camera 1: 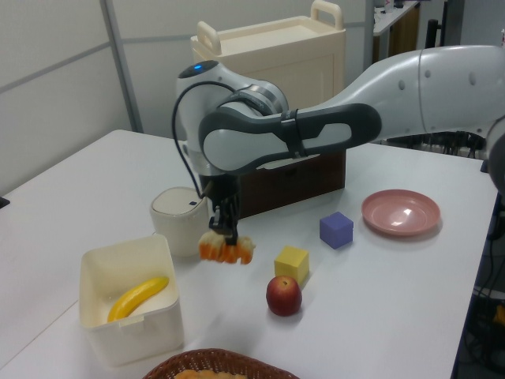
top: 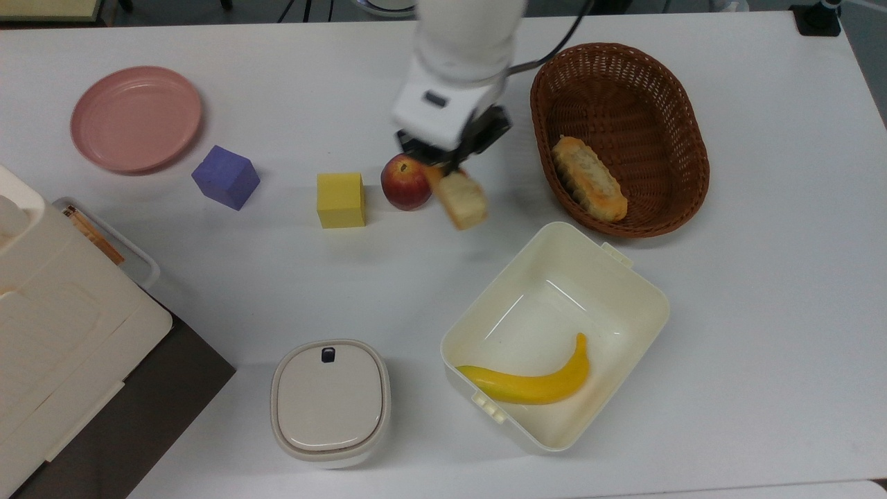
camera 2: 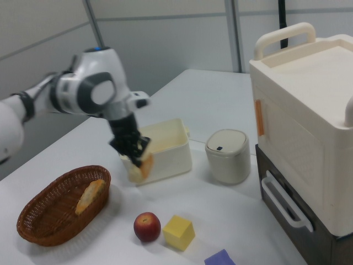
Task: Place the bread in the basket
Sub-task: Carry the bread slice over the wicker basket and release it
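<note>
The bread (top: 463, 199) is a small cream bar with an orange-brown crust, hanging in the air with my gripper (top: 443, 170) shut on its upper end. In the top view it sits between a red apple (top: 405, 181) and the basket (top: 624, 104), just left of the basket's rim. The dark-brown wicker basket holds a longer orange-crusted roll (top: 589, 178). In the left view the bread (camera 1: 226, 250) dangles under the gripper (camera 1: 225, 235), well above the table. The right view shows the bread (camera 2: 141, 167) held in front of the cream box, to the right of the basket (camera 2: 49, 212).
A cream plastic box (top: 547, 305) with a yellow banana (top: 533, 384) stands just below the basket in the top view. A yellow cube (top: 340, 199), purple cube (top: 225, 177), pink plate (top: 136, 118), lidded white container (top: 329, 402) and a large cream cabinet (top: 62, 333) lie to the left.
</note>
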Robot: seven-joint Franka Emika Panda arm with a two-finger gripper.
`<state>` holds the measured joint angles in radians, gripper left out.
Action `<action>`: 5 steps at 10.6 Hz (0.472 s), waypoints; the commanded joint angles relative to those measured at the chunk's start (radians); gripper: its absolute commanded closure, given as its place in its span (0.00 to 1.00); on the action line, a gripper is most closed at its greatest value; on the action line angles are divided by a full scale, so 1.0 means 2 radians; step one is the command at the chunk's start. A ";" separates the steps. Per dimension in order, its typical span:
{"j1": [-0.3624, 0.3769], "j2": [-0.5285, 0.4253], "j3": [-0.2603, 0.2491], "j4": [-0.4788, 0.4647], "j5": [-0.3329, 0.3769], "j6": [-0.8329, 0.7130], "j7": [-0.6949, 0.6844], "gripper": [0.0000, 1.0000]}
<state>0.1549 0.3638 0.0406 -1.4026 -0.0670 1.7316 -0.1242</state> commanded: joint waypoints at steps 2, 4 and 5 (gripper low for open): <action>0.093 -0.025 -0.006 -0.011 0.019 -0.017 0.039 1.00; 0.140 -0.022 -0.006 -0.012 0.021 -0.011 0.049 1.00; 0.164 -0.019 -0.006 -0.012 0.022 -0.011 0.053 1.00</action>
<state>0.3866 0.3365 0.0440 -1.4055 -0.0424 1.7154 -0.0447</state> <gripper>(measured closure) 0.938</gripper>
